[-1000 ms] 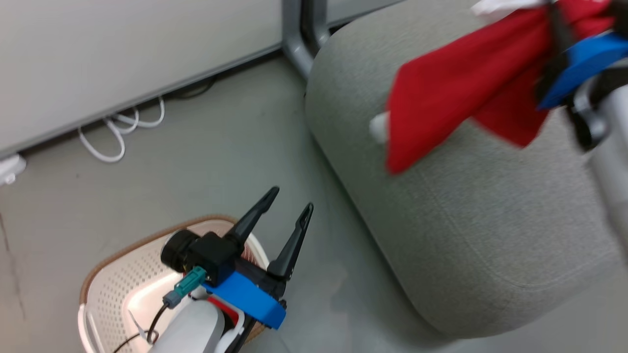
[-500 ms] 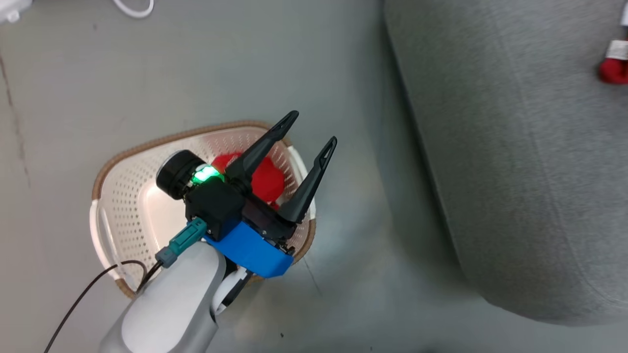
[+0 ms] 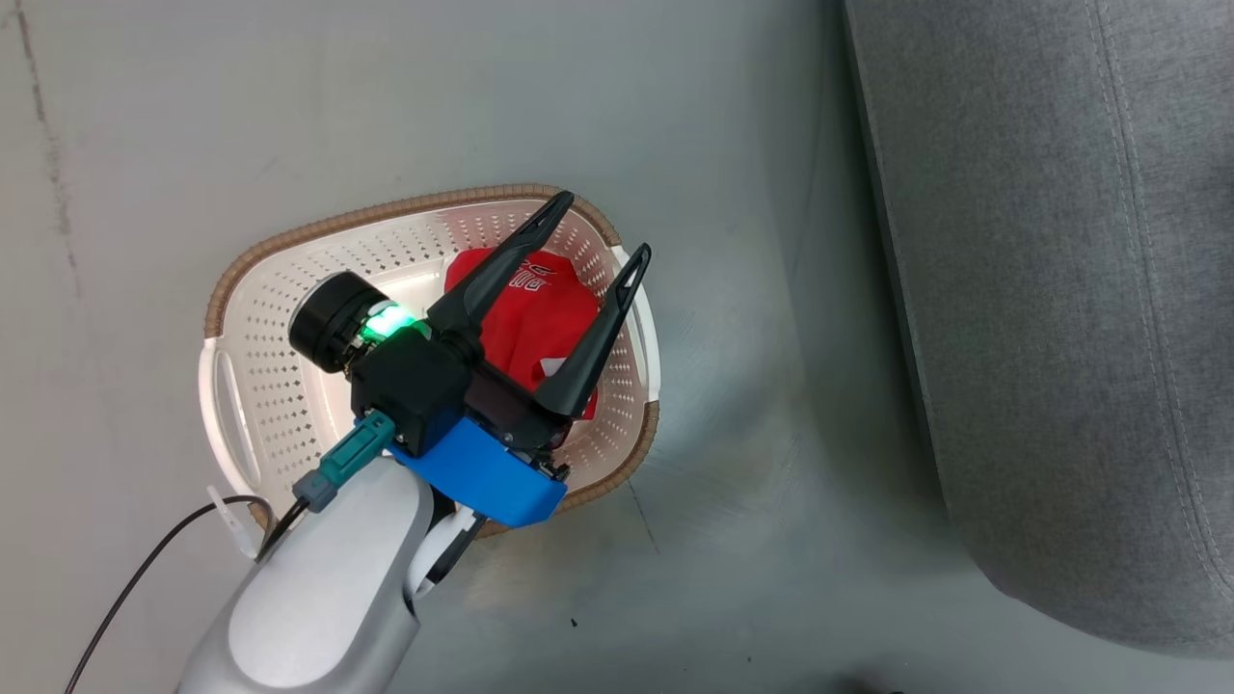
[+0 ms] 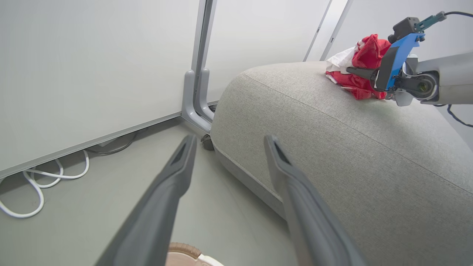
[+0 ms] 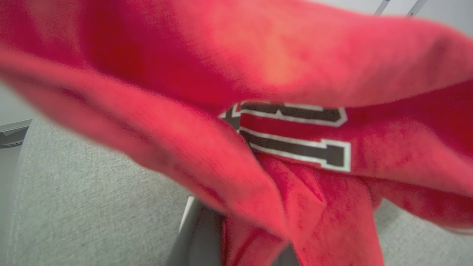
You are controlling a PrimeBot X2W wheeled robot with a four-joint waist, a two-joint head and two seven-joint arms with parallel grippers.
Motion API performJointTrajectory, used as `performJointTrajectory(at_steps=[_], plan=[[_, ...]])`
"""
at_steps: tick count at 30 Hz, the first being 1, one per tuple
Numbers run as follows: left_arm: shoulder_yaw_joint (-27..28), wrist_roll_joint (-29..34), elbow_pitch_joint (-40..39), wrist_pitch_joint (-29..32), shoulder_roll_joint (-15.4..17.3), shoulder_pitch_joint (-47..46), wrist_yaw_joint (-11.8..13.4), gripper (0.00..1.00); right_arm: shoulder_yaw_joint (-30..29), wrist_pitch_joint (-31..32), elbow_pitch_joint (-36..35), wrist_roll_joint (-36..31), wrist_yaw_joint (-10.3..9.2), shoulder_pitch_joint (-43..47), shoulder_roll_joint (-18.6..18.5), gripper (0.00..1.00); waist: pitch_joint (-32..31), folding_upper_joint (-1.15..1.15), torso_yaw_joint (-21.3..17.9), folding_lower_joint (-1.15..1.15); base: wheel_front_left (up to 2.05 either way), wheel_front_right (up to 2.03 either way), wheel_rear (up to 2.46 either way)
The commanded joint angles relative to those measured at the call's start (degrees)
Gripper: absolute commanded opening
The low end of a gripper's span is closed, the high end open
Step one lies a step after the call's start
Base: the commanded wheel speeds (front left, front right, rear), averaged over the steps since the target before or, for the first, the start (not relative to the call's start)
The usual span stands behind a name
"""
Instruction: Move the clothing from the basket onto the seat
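Note:
The cream basket [image 3: 253, 371] stands on the floor with one red piece of clothing [image 3: 530, 328] bunched in its right half. My left gripper [image 3: 603, 225] hovers above it, open and with nothing between its fingers [image 4: 230, 139]. The grey seat [image 3: 1060, 289] runs along the right. In the left wrist view, my right gripper [image 4: 351, 70] is shut on a second red and white garment [image 4: 369, 51], which rests on top of the seat [image 4: 332, 147]. That garment [image 5: 258, 55] hangs close before the right wrist camera, over the seat [image 5: 74, 203].
The basket sits on grey floor [image 3: 482, 96], a short gap left of the seat's edge. White cables [image 4: 37, 184] loop along the wall base, and a grey post [image 4: 196, 92] stands at the seat's far corner. A black cable [image 3: 125, 578] trails from my left arm.
The head camera has swung down from the seat to the basket, so the right gripper and its red garment have left that view. My left gripper stays open.

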Motion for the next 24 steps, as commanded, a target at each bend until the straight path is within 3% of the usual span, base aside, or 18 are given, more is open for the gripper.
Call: performJointTrajectory(at_steps=[1, 5, 6, 7, 8, 17, 24], plan=[[0.1, -0.1, 0.1, -0.2, 0.0, 0.0, -0.2, 1.0, -0.5, -0.1, -0.2, -0.7, -0.06, 0.7, 0.5, 0.0, -0.3, 0.0, -0.1, -0.01, 0.0, 0.0, 0.0], [0.3, -0.3, 0.5, -0.2, -0.4, 0.7, -0.2, 1.0, -2.4, 0.3, -0.6, -3.1, -0.06, 0.8, 1.1, 0.0, -1.4, 0.0, -0.2, -0.01, 0.0, 0.0, 0.0], [0.4, -0.3, 0.6, -0.2, -0.4, 0.9, -0.2, 1.0, -2.6, 0.3, -0.7, -3.6, -0.06, 0.9, 1.3, 0.27, -1.8, 0.0, -0.3, -0.01, 0.0, 0.0, 0.0], [0.5, -0.4, 0.7, -0.2, -0.6, 1.0, -0.2, 1.0, -2.8, 0.4, -0.8, -4.0, -0.06, 1.0, 1.7, 0.82, -2.3, 0.0, -0.4, -0.01, 0.0, 0.0, 0.0], [0.5, -0.6, 0.9, -0.2, -0.7, 1.2, -0.2, 1.0, -2.9, 0.4, -0.9, -4.5, -0.06, 1.3, 1.8, 1.0, -2.9, 0.0, -0.4, -0.01, 0.0, 0.0, 0.0], [2.8, -2.4, 2.9, -0.2, -3.4, 7.0, -0.2, 1.0, 0.6, 0.0, -1.6, -7.4, -0.06, 7.9, 3.4, 1.0, -14.2, 0.0, 0.5, -0.01, 0.0, 0.0, 0.0], [7.1, -3.7, 5.3, -0.2, -5.4, 14.9, -0.2, 1.0, 5.8, -0.2, -4.4, -5.9, -0.06, 17.2, 5.2, 1.0, -25.5, 0.0, 2.2, -0.01, 0.0, 0.0, 0.0]])
